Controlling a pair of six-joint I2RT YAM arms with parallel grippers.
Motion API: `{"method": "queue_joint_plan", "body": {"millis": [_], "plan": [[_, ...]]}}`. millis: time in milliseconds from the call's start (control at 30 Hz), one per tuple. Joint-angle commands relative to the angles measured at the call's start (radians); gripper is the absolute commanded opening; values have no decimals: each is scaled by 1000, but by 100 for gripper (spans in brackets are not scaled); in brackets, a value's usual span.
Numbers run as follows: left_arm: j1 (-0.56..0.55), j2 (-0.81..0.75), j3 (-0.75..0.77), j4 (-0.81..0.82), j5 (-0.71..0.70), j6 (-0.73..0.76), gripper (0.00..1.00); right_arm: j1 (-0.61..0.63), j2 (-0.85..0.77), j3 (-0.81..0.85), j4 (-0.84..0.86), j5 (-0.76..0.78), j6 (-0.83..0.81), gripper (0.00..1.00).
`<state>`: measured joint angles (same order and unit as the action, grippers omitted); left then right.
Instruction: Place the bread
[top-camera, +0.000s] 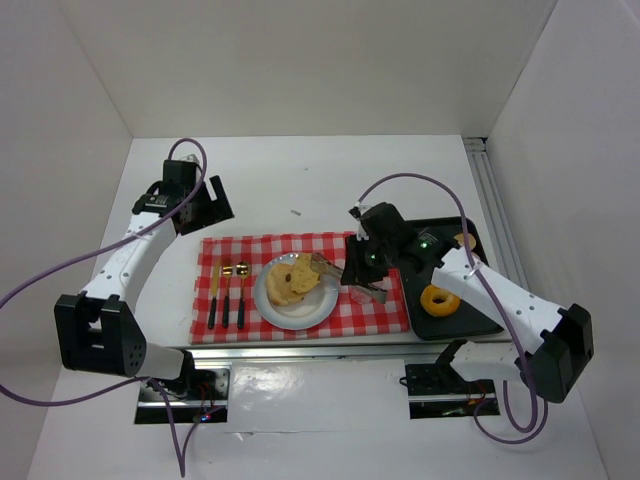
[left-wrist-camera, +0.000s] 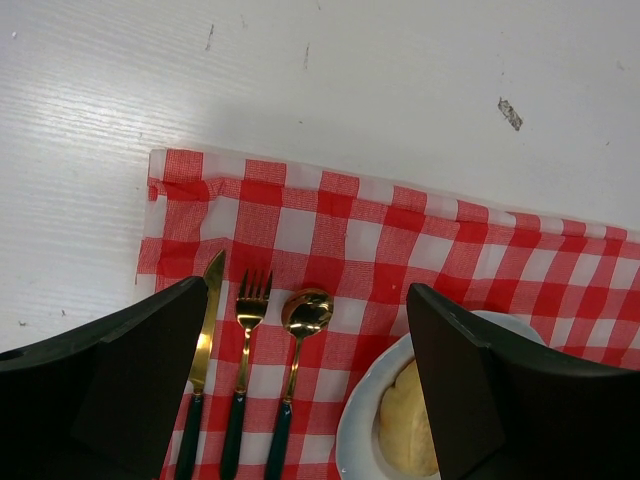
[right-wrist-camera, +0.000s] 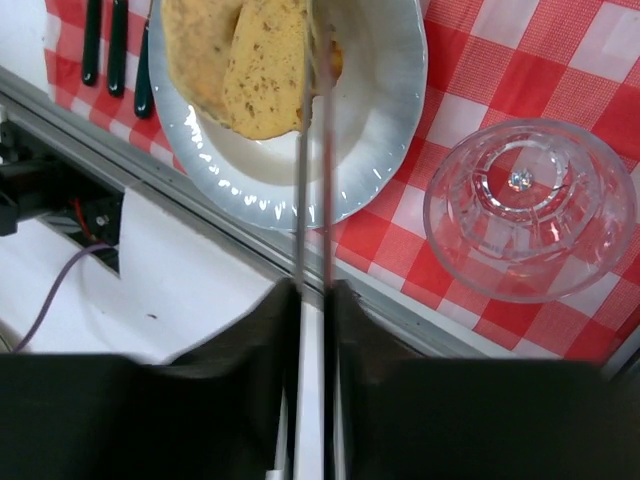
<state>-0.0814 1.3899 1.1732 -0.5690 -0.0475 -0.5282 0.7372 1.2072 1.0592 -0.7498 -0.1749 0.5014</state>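
A white plate (top-camera: 300, 312) sits on the red checked cloth (top-camera: 380, 312). Two pieces of bread (top-camera: 292, 278) are on it. My right gripper (top-camera: 362, 268) is shut on metal tongs (top-camera: 338, 272). In the right wrist view the tongs (right-wrist-camera: 312, 190) run from my gripper (right-wrist-camera: 313, 295) up to a seeded slice of bread (right-wrist-camera: 265, 75). The slice leans on a paler piece (right-wrist-camera: 192, 45) over the plate (right-wrist-camera: 385, 110). My left gripper (top-camera: 205, 203) is open and empty above the cloth's far left corner. Its view shows the plate's rim (left-wrist-camera: 362, 425) and some bread (left-wrist-camera: 408, 425).
A knife (left-wrist-camera: 205, 320), fork (left-wrist-camera: 248, 300) and spoon (left-wrist-camera: 305, 312) lie left of the plate. An upturned clear glass (right-wrist-camera: 530, 205) stands just right of the plate. A black tray (top-camera: 470, 322) at the right holds a donut (top-camera: 439, 299) and another pastry (top-camera: 465, 240).
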Motion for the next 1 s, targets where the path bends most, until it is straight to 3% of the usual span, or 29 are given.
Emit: {"method": "queue_joint_plan", "body": {"millis": [0, 100, 267, 567, 733, 833, 967], "plan": [[-1, 0, 39, 6, -6, -4, 94, 16, -1, 2, 24, 38, -4, 33], [-1, 0, 39, 6, -6, -4, 94, 25, -1, 31, 11, 78, -4, 45], [-1, 0, 39, 6, -6, -4, 94, 25, -1, 99, -52, 140, -14, 54], [-1, 0, 39, 6, 3, -4, 94, 7, -1, 206, -99, 339, -23, 54], [-1, 0, 39, 6, 3, -4, 94, -93, 80, 216, 12, 498, -4, 54], [-1, 9, 39, 6, 29, 5, 95, -156, 142, 205, 165, 554, -18, 54], [-1, 9, 39, 6, 29, 14, 95, -199, 344, 217, 374, 659, -81, 54]]}}
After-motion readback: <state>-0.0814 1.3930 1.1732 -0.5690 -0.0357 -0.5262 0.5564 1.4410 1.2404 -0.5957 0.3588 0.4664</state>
